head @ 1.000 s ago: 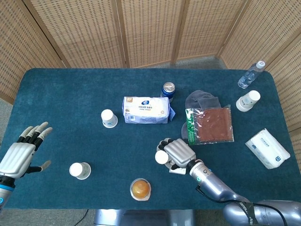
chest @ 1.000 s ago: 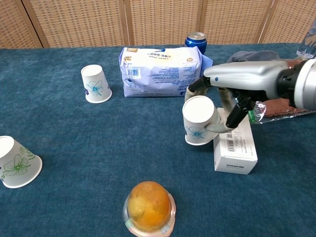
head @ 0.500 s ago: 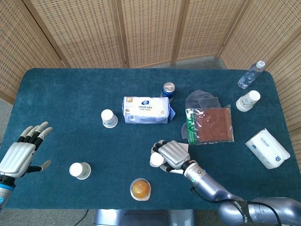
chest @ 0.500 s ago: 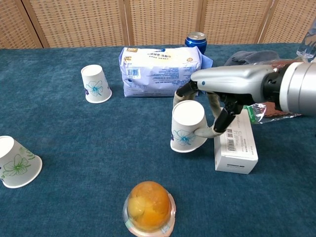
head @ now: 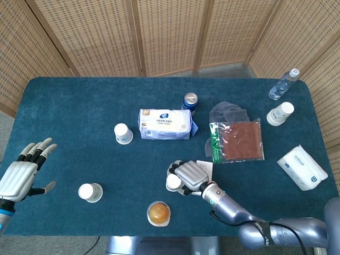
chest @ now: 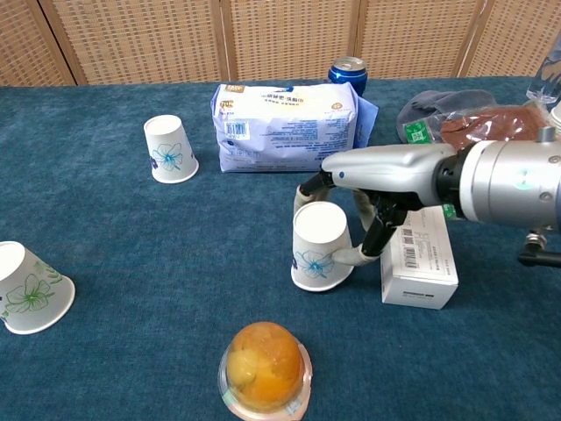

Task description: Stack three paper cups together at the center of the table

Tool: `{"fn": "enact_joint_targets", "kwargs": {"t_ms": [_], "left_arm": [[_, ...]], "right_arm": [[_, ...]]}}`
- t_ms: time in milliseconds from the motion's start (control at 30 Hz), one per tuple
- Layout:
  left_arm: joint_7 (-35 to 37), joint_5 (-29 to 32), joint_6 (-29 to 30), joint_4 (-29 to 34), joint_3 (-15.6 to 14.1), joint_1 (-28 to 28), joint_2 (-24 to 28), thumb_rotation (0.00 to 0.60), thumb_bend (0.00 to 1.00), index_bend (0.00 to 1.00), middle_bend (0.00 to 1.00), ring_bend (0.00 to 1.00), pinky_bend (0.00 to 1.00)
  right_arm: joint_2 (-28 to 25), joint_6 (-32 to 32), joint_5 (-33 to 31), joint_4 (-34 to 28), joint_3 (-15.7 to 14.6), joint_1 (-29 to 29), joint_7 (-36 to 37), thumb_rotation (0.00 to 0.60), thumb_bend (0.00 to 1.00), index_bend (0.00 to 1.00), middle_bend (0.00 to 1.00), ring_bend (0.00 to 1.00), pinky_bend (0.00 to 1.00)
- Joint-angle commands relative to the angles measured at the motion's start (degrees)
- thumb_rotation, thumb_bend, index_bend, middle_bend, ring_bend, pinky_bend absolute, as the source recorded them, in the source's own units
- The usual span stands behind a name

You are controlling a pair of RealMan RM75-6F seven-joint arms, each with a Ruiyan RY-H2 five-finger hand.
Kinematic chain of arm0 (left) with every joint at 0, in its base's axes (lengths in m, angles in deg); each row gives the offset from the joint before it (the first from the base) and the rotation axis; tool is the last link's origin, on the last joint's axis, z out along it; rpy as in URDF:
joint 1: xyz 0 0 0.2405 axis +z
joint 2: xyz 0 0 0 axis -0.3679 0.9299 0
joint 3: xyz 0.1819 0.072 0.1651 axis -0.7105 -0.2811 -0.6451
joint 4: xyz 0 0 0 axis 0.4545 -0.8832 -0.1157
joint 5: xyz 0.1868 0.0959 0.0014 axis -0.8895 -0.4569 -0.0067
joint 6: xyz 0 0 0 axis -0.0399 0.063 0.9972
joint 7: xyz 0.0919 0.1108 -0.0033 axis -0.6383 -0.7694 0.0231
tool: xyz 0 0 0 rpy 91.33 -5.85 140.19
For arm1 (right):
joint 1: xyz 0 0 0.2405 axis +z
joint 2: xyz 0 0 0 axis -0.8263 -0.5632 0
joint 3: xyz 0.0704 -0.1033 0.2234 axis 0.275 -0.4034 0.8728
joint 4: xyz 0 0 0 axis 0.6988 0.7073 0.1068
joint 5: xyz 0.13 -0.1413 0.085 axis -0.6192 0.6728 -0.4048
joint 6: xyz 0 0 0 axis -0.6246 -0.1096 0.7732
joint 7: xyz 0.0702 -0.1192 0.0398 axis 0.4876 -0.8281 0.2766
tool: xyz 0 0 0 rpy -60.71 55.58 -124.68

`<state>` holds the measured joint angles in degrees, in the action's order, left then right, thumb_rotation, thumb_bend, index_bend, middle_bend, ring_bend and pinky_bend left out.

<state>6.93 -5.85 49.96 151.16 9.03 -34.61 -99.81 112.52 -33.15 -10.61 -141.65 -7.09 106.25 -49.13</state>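
Right hand grips an inverted white floral paper cup, rim on the blue felt table beside a small white barcoded box. Left hand empty, fingers spread, at table's left edge. Two more inverted white floral cups sit further left.

Woven rattan screen panels behind blue-clothed table, grey floor, even daylight.

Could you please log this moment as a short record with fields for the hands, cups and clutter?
right hand: grips an upside-down paper cup, beside the white box
left hand: open, holds nothing
other cups: upside-down cup; near-left cup; far-right cup
clutter: tissue pack, soda can, fruit jelly cup
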Motion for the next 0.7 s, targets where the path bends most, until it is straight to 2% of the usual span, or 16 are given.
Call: {"fn": "enact_joint_targets", "kwargs": {"t_ms": [33, 233, 567, 700], "left_arm": [[0.24, -0.25, 0.21, -0.07, -0.06, 0.13, 0.11, 0.600, 0.28, 0.00, 0.00, 0.00, 0.02], [1.01, -0.57, 0.58, -0.49, -0.18, 0.40, 0.24, 0.600, 0.28, 0.00, 0.00, 0.00, 0.02], [0.98, -1.51, -0.04, -0.20, -0.40, 0.01, 0.55, 0.600, 0.28, 0.00, 0.00, 0.00, 0.02], [1.30, -1.95, -1.07, 0.18, -1.01, -0.17, 1.05, 0.600, 0.28, 0.00, 0.00, 0.00, 0.02]], "right_arm": [[0.10, -0.02, -0.45, 0.12, -0.15, 0.37, 0.10, 0.600, 0.40, 0.25, 0.21, 0.13, 0.48], [-1.00, -0.81, -1.11, -0.75, -0.76, 0.91, -0.81, 0.600, 0.40, 0.13, 0.11, 0.04, 0.41], [-3.86, -2.93, -0.99, -3.57, -2.70, 0.65, -2.46, 0.600, 0.40, 0.04, 0.06, 0.00, 0.38], [-5.88, -5.27, 0.12, -5.05, -3.25, -0.77, -1.96, 0.600, 0.40, 0.04, 0.05, 0.00, 0.38]]}}
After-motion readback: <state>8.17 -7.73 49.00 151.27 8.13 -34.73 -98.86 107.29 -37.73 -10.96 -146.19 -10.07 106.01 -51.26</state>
